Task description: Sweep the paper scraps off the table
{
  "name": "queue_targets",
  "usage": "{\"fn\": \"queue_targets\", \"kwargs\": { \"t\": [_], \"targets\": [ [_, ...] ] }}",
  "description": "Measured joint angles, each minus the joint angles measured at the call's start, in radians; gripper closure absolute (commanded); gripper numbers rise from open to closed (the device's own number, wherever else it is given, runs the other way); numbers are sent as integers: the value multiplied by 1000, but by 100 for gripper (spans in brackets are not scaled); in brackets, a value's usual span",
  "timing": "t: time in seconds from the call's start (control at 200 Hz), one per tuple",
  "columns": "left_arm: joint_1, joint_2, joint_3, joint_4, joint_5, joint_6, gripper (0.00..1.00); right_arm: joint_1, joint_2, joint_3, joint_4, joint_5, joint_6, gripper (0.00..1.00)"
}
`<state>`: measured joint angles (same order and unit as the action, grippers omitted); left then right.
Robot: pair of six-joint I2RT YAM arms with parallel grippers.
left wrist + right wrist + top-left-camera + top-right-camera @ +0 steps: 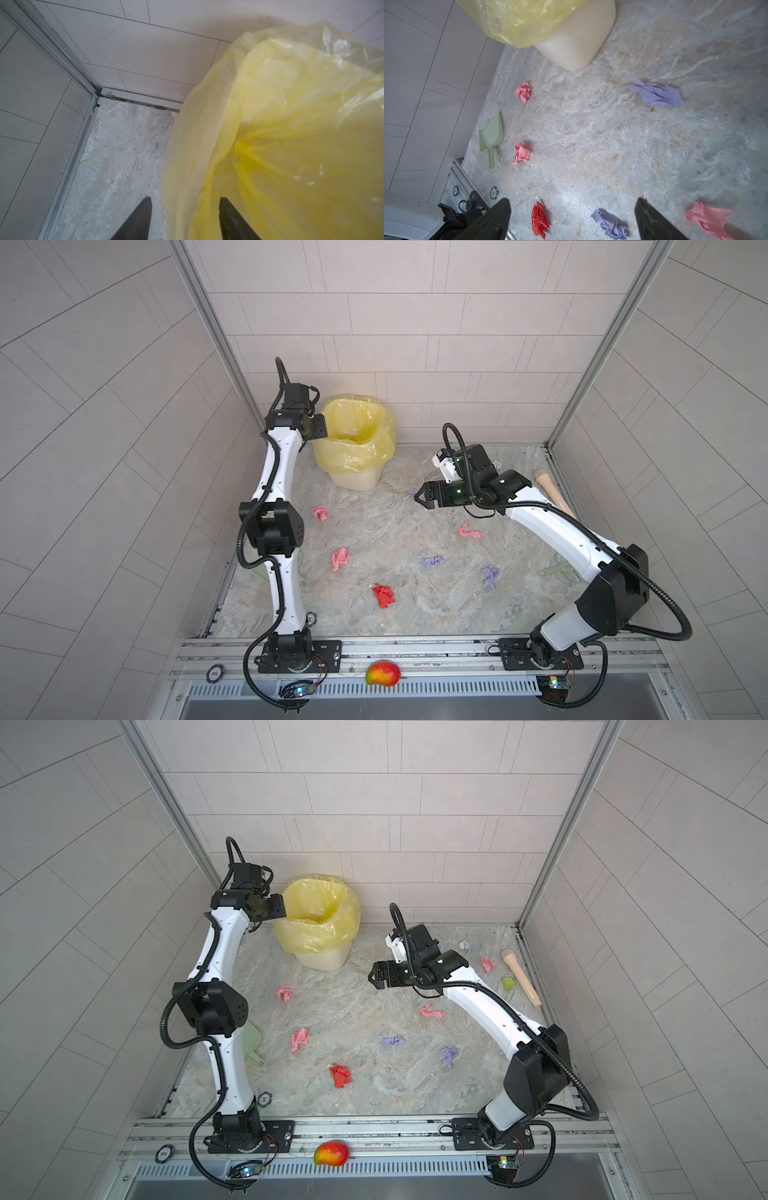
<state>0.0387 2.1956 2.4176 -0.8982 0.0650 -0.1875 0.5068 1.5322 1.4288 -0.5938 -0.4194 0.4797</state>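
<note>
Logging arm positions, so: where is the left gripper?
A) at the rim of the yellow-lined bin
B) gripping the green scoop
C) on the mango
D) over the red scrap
A: in its wrist view the left gripper hangs empty, one finger over the table, one over the yellow-lined bin.

Crumpled paper scraps (pixel 383 595), matt marbled table (pixel 415 531)

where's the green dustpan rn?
In a top view the green dustpan lies flat on the table at its left edge, partly hidden behind the left arm. Its nearest neighbour is a pink paper scrap to its right.
</note>
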Motion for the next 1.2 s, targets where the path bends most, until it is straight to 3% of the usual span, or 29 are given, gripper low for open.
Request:
{"fn": "queue_targets", "kwargs": {
  "t": [0.41, 0.841, 1.201],
  "targets": [
    [2, 21, 20, -18, 7, -42, 80, -4, -31, 12, -1, 32, 7, 4],
    [1, 21, 35, -27, 6, -59, 100, -15, -31, 17, -1, 42, 7, 3],
    [1, 19, 35, -35, -2, -79, 100, -30, -31, 17, -5, 47, 7, 3]
  ]
}}
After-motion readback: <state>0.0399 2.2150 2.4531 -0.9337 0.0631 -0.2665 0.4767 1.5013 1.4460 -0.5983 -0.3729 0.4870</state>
